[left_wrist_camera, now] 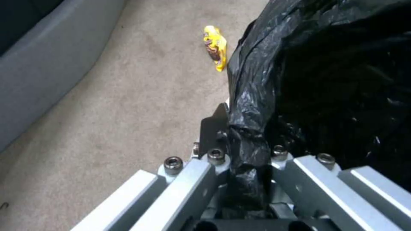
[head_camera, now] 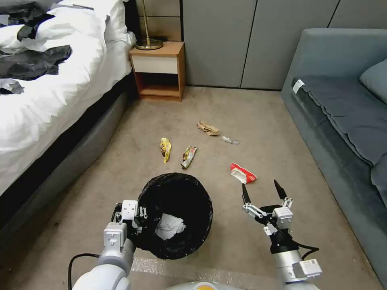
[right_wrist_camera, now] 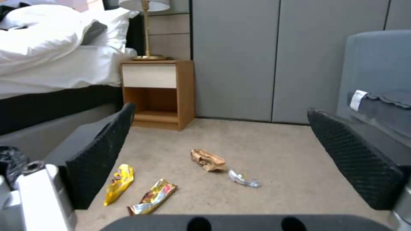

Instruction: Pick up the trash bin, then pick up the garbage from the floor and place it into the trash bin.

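- One bed [head_camera: 52, 104] with white bedding fills the left side of the head view, with black and grey clothes [head_camera: 32, 60] lying on it.
- One left gripper [head_camera: 135, 215] is low at the left, its arm reaching forward from the robot; its fingers are pinched on the near-left rim of the trash bin [head_camera: 177, 193]. The left wrist view shows the black liner bag [left_wrist_camera: 252, 106] squeezed between them.
- One trash bin is held beside the left gripper, above the carpet, with one white tissue [head_camera: 169, 227] inside it.
- One wooden nightstand [head_camera: 159, 72] stands against the far wall beside the bed, with a brass lamp base [head_camera: 148, 43] on top.
- Five pieces of garbage lie on the floor beyond the bin, counted left to right: a yellow wrapper [head_camera: 165, 149], a foil snack wrapper [head_camera: 188, 156] just beside it, crumpled brown paper [head_camera: 208, 128] farther back, a small clear wrapper [head_camera: 230, 140] near the paper, and a red-white wrapper [head_camera: 242, 173] nearest the right arm.
- One right gripper [head_camera: 262, 192] hovers to the right of the bin, fingers spread wide and pointing forward, holding nothing; the red-white wrapper lies just ahead of the fingertips.
- The floor is beige carpet [head_camera: 258, 121]; grey wall panels [head_camera: 258, 40] close the back of the room.
- One grey-blue sofa [head_camera: 342, 117] runs along the right side.
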Robot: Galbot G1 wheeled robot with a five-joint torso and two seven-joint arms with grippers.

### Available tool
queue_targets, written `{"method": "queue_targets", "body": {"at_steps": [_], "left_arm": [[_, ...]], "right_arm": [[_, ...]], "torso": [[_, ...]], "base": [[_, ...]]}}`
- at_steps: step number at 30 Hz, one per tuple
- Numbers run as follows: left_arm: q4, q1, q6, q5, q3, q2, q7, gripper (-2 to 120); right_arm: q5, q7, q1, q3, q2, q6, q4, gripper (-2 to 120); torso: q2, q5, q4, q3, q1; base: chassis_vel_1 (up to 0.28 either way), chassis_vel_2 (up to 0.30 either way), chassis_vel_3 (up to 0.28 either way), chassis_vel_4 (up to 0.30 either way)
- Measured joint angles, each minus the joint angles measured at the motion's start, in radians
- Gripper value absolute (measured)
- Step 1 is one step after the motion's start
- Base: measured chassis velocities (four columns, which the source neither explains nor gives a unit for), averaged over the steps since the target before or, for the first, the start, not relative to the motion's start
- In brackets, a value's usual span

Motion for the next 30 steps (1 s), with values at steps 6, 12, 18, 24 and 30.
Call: {"method": "queue_targets", "body": {"at_steps": [6,12,18,24,30], "left_arm": [[0.0,0.004,0.001,0.004,0.0,-0.004,0.001,1],[0.003,0.008,0.001,0.01,0.002,-0.007,0.001,1],[0.003,0.012,0.001,0.013,0.003,-0.009,0.001,1],[0.002,0.015,0.0,0.015,0.003,-0.011,0.001,1],[0.001,0.019,-0.001,0.019,0.004,-0.012,0.002,1]], "right_arm": [[0.016,-0.004,0.014,0.015,-0.003,-0.003,-0.002,94],[0.021,-0.004,0.026,0.037,-0.01,-0.005,-0.006,93],[0.023,-0.01,0.035,0.043,-0.01,-0.003,-0.012,93],[0.023,-0.014,0.037,0.045,-0.01,-0.002,-0.012,93],[0.026,-0.02,0.037,0.057,-0.014,0.001,-0.012,93]], "torso": [[0.0,0.0,0.0,0.0,0.0],[0.0,-0.0002,0.0,0.0,0.0],[0.0,-0.0003,0.0001,0.0,0.0],[0.0,0.0001,0.0001,0.0,0.0],[0.0,-0.0002,-0.0001,0.0,0.0]], "base": [[0.0,0.0,0.0,0.0],[-0.089,0.081,0.088,-0.075],[-0.139,0.15,0.152,-0.151],[-0.119,0.117,0.128,-0.123],[-0.106,0.107,0.103,-0.116]]}}
